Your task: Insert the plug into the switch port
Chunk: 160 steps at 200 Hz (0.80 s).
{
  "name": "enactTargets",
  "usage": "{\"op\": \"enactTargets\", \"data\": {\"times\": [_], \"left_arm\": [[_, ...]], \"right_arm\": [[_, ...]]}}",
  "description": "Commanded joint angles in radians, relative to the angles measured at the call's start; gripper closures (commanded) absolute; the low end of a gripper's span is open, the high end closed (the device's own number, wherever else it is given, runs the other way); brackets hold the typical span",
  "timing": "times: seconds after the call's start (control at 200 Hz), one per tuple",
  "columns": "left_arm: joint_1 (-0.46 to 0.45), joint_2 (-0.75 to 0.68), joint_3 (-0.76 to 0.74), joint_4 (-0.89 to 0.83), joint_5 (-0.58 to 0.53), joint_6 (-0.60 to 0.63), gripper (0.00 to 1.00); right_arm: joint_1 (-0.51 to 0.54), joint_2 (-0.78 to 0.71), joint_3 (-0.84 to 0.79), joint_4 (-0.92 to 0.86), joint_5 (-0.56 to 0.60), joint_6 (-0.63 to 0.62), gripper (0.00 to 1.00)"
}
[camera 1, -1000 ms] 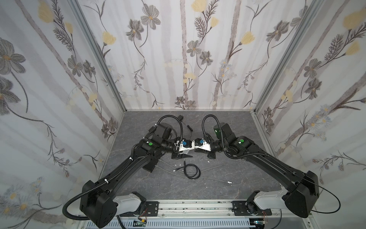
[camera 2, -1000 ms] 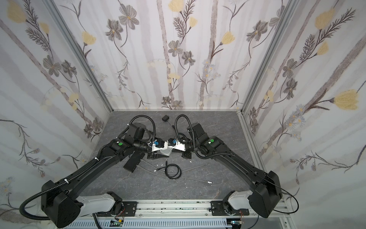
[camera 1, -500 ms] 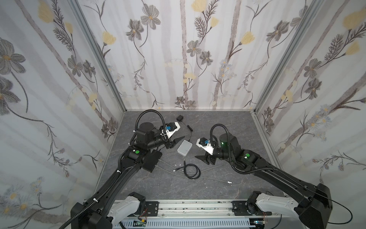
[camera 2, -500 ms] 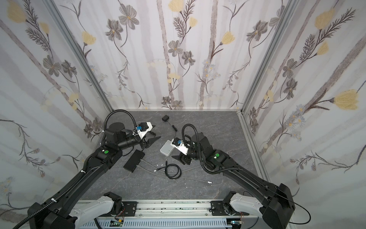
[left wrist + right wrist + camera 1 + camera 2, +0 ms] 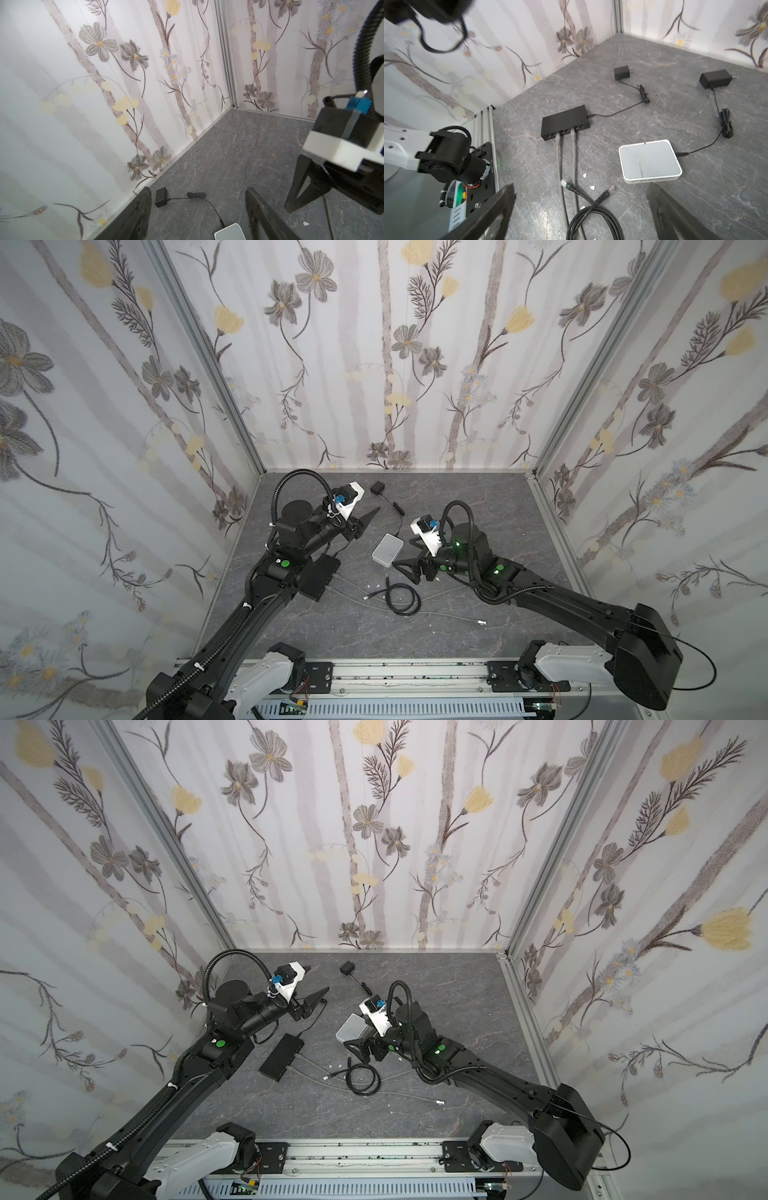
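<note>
The grey desk (image 5: 457, 506) carries everything. My left hand (image 5: 197, 193) hangs over its far left part, fingers spread with nothing between them. My right hand (image 5: 581, 187) hovers low, spread wide and empty too. The black switch (image 5: 564, 121) lies on the left with two grey cables (image 5: 559, 162) in its ports. The white switch (image 5: 649, 161) lies mid-desk, just beside my right hand. The plug (image 5: 680, 154), on a thin black cord, sits in the white switch's side.
</note>
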Motion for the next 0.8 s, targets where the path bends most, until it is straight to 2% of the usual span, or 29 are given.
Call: {"op": "enactTargets", "data": {"times": [0.0, 0.08, 0.11, 0.185, 0.255, 0.31, 0.39, 0.485, 0.655, 0.695, 0.794], "left_arm": [[0.008, -0.014, -0.008, 0.055, -0.117, -0.032, 0.27], [0.020, -0.031, -0.025, 0.083, -0.224, -0.064, 0.23], [0.025, -0.039, -0.033, 0.096, -0.277, -0.077, 0.23], [0.044, -0.055, -0.049, 0.122, -0.349, -0.098, 0.22], [0.064, -0.061, -0.060, 0.144, -0.357, -0.119, 0.22], [0.076, -0.060, -0.062, 0.155, -0.334, -0.136, 0.21], [0.090, -0.051, -0.056, 0.156, -0.301, -0.154, 0.21], [0.103, -0.048, -0.054, 0.160, -0.290, -0.167, 0.21], [0.124, -0.046, -0.057, 0.171, -0.279, -0.185, 0.21], [0.130, -0.046, -0.057, 0.175, -0.272, -0.192, 0.21], [0.146, -0.041, -0.057, 0.186, -0.253, -0.219, 0.21]], "right_arm": [[0.075, 0.059, 0.010, -0.078, 0.108, -0.112, 0.02], [0.087, 0.134, 0.048, -0.111, 0.095, -0.167, 0.12], [0.089, 0.185, 0.067, -0.129, 0.082, -0.190, 0.20], [0.100, 0.277, 0.135, -0.204, 0.080, -0.250, 0.46], [0.126, 0.362, 0.214, -0.279, 0.125, -0.307, 0.57], [0.161, 0.420, 0.267, -0.316, 0.183, -0.362, 0.55], [0.224, 0.500, 0.343, -0.373, 0.323, -0.441, 0.45], [0.271, 0.578, 0.409, -0.415, 0.443, -0.511, 0.46], [0.293, 0.620, 0.430, -0.423, 0.517, -0.579, 0.53], [0.294, 0.620, 0.431, -0.425, 0.523, -0.588, 0.57], [0.296, 0.621, 0.432, -0.427, 0.528, -0.610, 0.59]]}}
